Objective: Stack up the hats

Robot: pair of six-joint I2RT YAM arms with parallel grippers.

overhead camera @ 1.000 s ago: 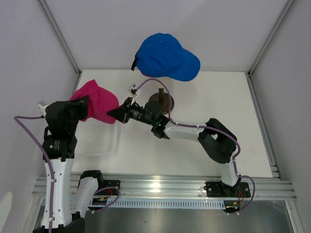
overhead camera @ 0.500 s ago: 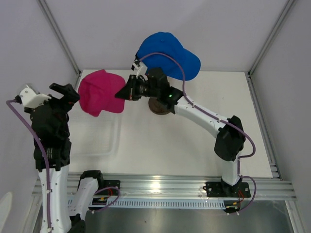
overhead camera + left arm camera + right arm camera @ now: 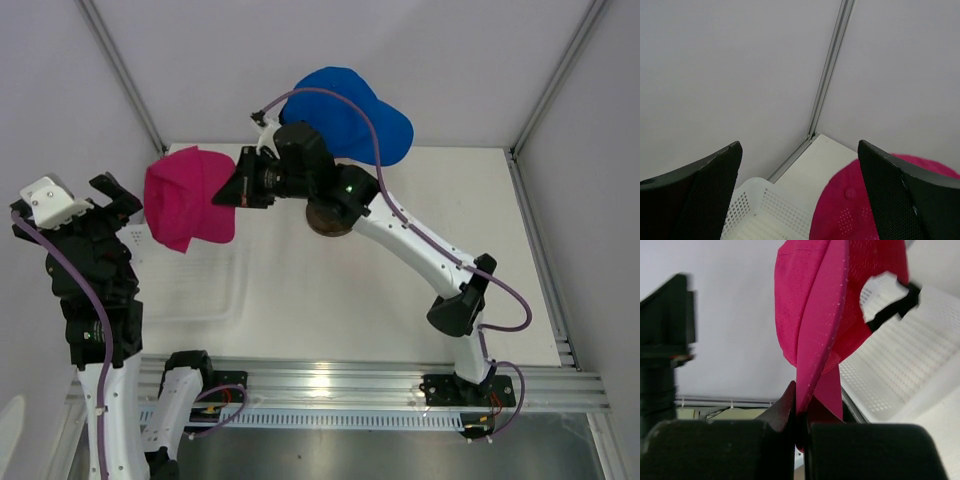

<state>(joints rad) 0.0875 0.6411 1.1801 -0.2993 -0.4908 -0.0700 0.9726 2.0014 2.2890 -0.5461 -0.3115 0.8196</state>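
Note:
A magenta pink hat [image 3: 185, 197] hangs in the air at the left, above the white basket [image 3: 200, 285]. My right gripper [image 3: 232, 190] is shut on its brim [image 3: 817, 340]; the crown and black strap hang beyond the jaws in the right wrist view. A bright blue hat [image 3: 345, 113] sits high at the back, on a stand whose dark round base [image 3: 330, 215] shows below. My left gripper [image 3: 115, 200] stands open just left of the pink hat, apart from it. In the left wrist view the pink hat [image 3: 865, 210] lies low between the wide-spread fingers [image 3: 910, 200].
The white perforated basket [image 3: 765, 212] sits at the table's left side, near the corner post [image 3: 827, 75]. White walls close in the back and both sides. The right arm stretches diagonally across the table from its base [image 3: 460, 385].
My left gripper has let go of the pink hat and pulled back left and up. The right arm has lifted the hat by its brim, carrying it up and back.

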